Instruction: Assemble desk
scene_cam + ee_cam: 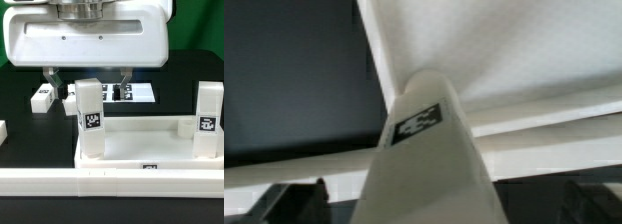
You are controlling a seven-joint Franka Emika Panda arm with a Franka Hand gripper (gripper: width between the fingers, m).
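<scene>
Open pincer hanging over a leg standing in the tabletop

The leg (88,118) is standing upright in the tabletop (140,146) corner at the exterior view's left, beside the rail (110,185). If it is sitting loose, a sideways drift of the arm could be tipping it. The pincer (88,80) is hanging with jaws wide apart, flanking the leg's top and gripping nothing. Whether a finger (287,200) is brushing it, I cannot tell.

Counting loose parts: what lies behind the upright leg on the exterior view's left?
A loose leg and the marker board, each partly covered by the upright leg; hidden parts can't be judged.
</scene>
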